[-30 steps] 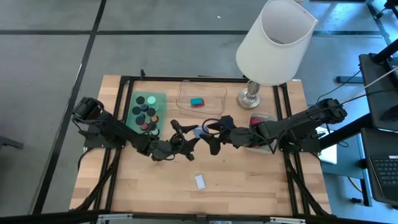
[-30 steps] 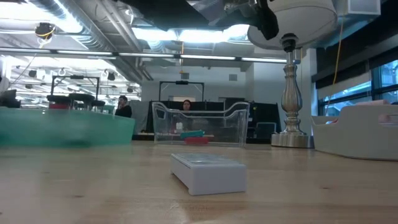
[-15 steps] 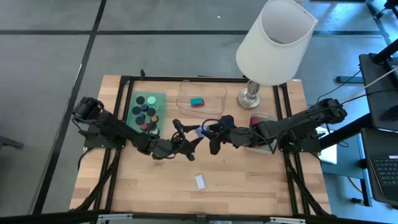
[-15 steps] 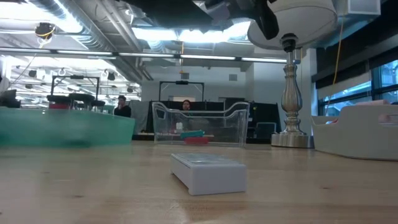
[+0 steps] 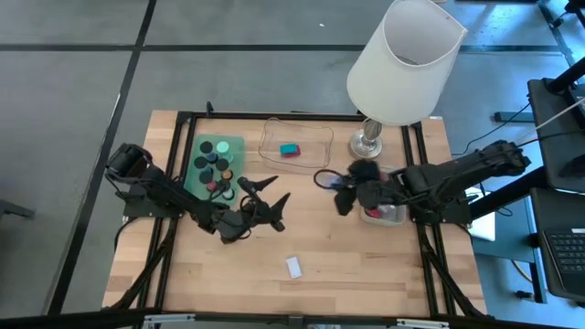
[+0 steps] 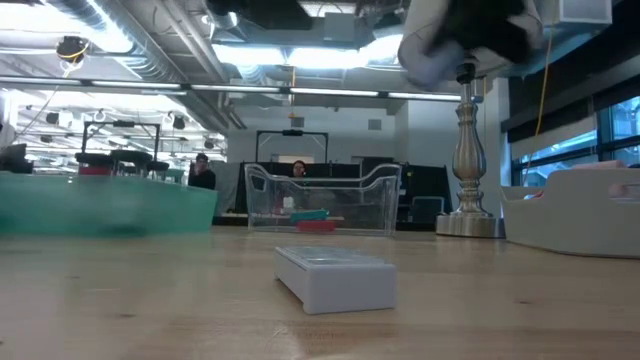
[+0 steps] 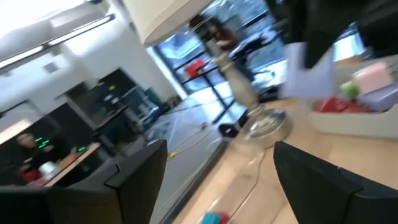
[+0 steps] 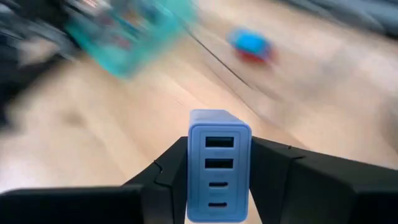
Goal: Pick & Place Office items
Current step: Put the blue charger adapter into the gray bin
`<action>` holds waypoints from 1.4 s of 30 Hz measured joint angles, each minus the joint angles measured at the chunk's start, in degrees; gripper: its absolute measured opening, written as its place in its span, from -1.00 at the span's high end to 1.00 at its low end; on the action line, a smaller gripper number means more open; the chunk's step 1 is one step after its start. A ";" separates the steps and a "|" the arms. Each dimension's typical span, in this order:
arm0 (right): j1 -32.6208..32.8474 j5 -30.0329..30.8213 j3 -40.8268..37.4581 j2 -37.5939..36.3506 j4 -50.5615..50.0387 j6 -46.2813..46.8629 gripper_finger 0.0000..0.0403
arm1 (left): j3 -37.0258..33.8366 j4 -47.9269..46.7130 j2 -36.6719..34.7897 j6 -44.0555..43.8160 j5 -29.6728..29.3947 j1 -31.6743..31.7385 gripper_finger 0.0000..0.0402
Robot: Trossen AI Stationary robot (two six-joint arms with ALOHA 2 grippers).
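Observation:
My right gripper [image 5: 342, 197] hangs above the table, just left of the grey tray [image 5: 389, 216], shut on a light-blue block [image 8: 219, 163] with slots in its end face. My left gripper [image 5: 277, 192] stands open over the table's middle left, nothing between its fingers [image 7: 130, 180]. The left wrist view shows the held block [image 7: 311, 67] farther off, above the grey tray [image 7: 367, 115] with red, pink and green pieces. Another pale block [image 5: 293, 267] lies flat on the table near its front; the low view shows this block [image 6: 335, 278] close up. My right gripper pinches the light-blue block's two long sides [image 8: 194, 167] between its two fingers [image 8: 273, 177]. The slotted end face points forward out of the fingers. The block is lifted clear of the table.
A green tray [image 5: 213, 162] with black discs and coloured pieces stands at the back left. A clear tray [image 5: 315, 137] holding a teal and a red block is at the back middle. The big white lamp [image 5: 402, 64] stands at the back right.
My right gripper has shut on the light-blue block that my left gripper held, then drawn it toward the table's right edge, up to the grey tray. My left gripper has opened, let go of the block and pulled back a little toward the left.

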 joint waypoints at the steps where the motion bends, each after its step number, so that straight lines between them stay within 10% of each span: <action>1: 0.29 -0.07 0.00 -0.65 -5.15 3.49 0.40 | 0.00 -0.26 0.00 0.07 -1.69 -0.40 -0.45; 8: 3.88 -4.69 -0.02 -0.93 -33.79 27.35 0.40 | 0.00 -0.69 0.00 -0.11 -5.41 -1.59 -0.45; 22: 8.16 -12.73 -0.02 8.51 -43.34 34.78 0.40 | 0.00 -1.99 0.00 -2.01 -5.48 -1.83 -0.45; 42: 8.05 -20.74 -0.42 10.31 -36.99 0.06 0.40 | 0.00 -2.24 0.00 -2.89 -5.48 -1.83 -0.45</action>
